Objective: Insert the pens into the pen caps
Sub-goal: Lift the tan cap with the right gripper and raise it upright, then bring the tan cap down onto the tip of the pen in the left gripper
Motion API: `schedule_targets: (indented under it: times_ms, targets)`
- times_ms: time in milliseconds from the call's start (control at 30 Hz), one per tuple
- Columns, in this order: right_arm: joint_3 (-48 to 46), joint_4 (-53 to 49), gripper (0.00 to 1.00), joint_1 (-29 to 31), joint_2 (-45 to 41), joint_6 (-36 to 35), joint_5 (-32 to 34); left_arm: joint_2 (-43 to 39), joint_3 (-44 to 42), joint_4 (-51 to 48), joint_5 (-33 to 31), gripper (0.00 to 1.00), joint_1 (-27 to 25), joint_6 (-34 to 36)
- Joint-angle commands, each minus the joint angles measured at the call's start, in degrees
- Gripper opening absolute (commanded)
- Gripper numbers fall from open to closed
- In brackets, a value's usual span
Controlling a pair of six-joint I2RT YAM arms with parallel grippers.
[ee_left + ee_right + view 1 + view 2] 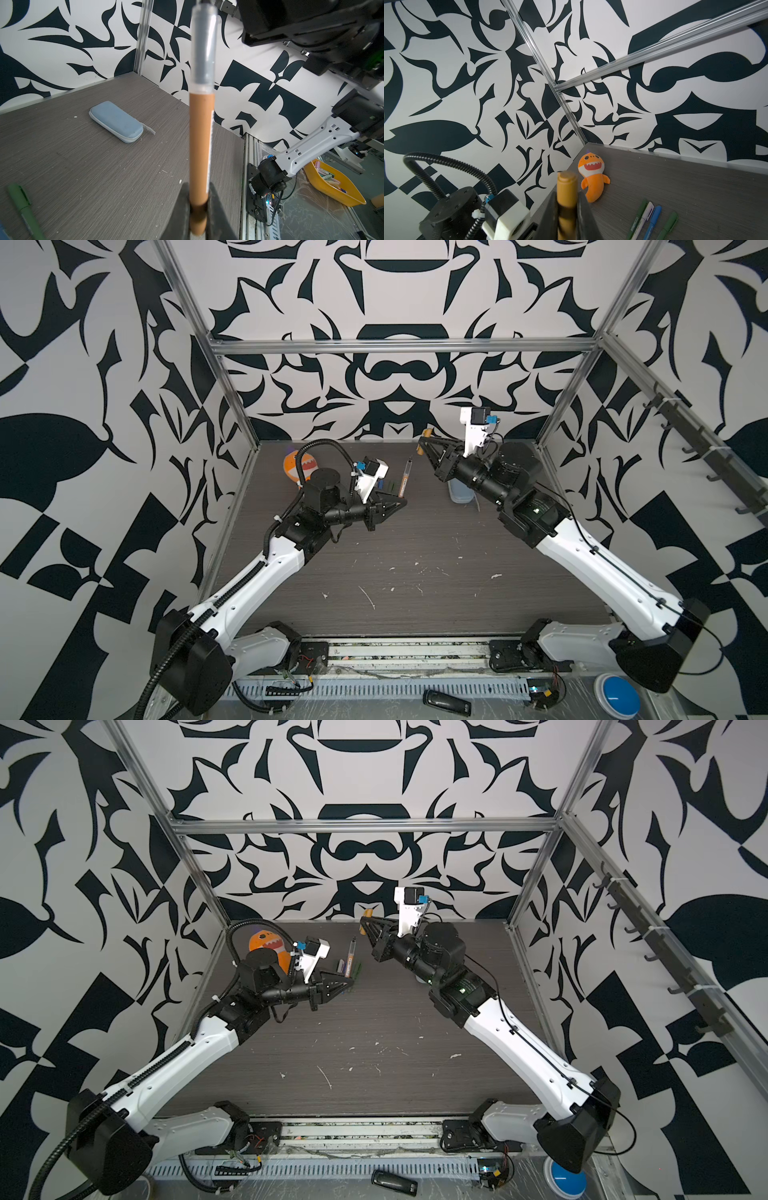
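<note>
I have the left gripper [198, 187] clamped on the orange pen [202, 128] and the right gripper [566, 195] clamped on its cap [567, 181]. They sit apart at upper centre in both top views. Next I must line the tip up with the cap's mouth.

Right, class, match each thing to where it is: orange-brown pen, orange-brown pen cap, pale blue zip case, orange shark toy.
1 orange-brown pen
2 orange-brown pen cap
3 pale blue zip case
4 orange shark toy

A in the right gripper
B by a far corner of the table
C in the left gripper
D under the right arm

Pairs: 1-C, 2-A, 3-D, 4-B
</note>
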Motion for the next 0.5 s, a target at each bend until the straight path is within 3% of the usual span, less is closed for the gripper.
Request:
schedule_targets:
  times_ms: [0,467]
  targets:
    - [2.3,4.6,0.00,0.4,-0.5,0.3,-0.3,-0.3,0.1,0.7,1.0,0.01,-0.2,1.0]
    - [2.3,5.7,0.00,0.5,1.5,2.2,-1.8,0.0,0.2,0.5,1.2,0.01,-0.4,1.1]
